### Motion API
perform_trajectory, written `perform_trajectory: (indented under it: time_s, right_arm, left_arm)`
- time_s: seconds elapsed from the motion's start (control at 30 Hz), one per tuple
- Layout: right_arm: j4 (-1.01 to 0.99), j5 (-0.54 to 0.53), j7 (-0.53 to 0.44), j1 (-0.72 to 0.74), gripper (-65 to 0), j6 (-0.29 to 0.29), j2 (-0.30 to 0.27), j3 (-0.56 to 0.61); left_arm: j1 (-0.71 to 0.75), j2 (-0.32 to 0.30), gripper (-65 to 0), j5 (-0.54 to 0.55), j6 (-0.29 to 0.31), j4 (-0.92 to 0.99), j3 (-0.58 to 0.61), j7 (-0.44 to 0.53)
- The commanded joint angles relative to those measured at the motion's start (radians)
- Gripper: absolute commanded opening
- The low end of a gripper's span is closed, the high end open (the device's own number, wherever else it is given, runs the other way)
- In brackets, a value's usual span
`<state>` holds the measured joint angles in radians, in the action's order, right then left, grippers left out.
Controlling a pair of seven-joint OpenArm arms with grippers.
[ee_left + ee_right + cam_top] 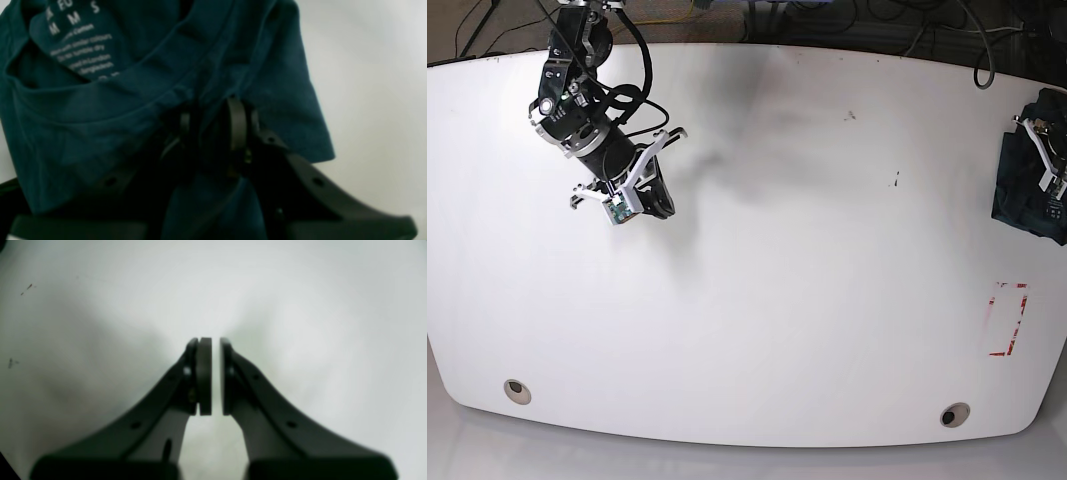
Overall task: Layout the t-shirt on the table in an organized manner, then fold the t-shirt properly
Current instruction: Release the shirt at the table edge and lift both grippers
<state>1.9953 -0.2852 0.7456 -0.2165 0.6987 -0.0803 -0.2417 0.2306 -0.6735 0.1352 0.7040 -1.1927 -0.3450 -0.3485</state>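
Left wrist view: the left gripper (213,133) is clamped on bunched cloth of the t-shirt (110,110), its label (78,43) showing; right wrist view: the right gripper (209,376) hangs nearly closed, holding nothing, over the table (317,323); base view: the t-shirt (1027,170) sits crumpled at the table's (777,300) right edge, above a red tape rectangle (1008,320).

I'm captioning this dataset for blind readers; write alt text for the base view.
A large white table seen from above, mostly bare. At its far right edge the left end effector grips a bunched dark teal t-shirt; at upper left the right end effector hangs shut and empty. A red tape rectangle marks the right side.
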Motion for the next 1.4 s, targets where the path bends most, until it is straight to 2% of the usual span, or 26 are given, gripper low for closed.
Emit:
perform_trajectory:
  time_s: [0.0, 0.1, 0.47, 0.6, 0.8, 1.0, 1.17, 1.37]
  right_arm:
    - [0.025, -0.052, -0.022, 0.01, -62.0, -0.001, -0.006, -0.003]
    - [0.025, -0.082, -0.022, 0.009, -62.0, -0.001, -0.009, -0.003]
    - [0.023, -0.084, -0.024, 0.018, -62.0, -0.001, -0.016, -0.002]
    - [0.019, -0.015, -0.062, 0.033, -61.7, -0.001, -0.022, 0.002]
    - [-0.014, 0.166, -0.192, 0.033, -61.7, -0.001, 0.015, -0.002]
    - [-0.026, 0.306, -0.347, -0.005, -61.7, -0.001, 0.041, -0.002]
    - [-0.035, 0.366, -0.455, -0.059, -61.7, -0.001, 0.04, -0.005]
    - [-0.057, 0.376, -0.571, -0.145, -61.7, -0.001, 0.04, -0.055]
  left_arm:
    - [-0.007, -0.027, -53.3, 0.008, -0.006, -0.009, -0.018, 0.013]
    - [-0.007, -0.032, -53.3, 0.008, -0.006, -0.014, -0.044, 0.013]
    - [-0.078, -0.028, -53.3, 0.04, -0.006, -0.12, -0.075, 0.01]
    - [-0.084, -0.018, -53.3, 0.045, -0.006, -0.204, -0.079, 0.015]
    - [-0.075, 0.09, -53.3, 0.039, -0.006, -0.375, -0.114, 0.035]
    - [-0.009, 0.196, -53.3, 0.037, -0.014, -0.505, -0.142, 0.138]
    - [0.065, 0.271, -53.3, 0.037, -0.037, -0.565, -0.145, 0.253]
    - [0.184, 0.34, -53.3, 0.037, -0.062, -0.629, -0.144, 0.345]
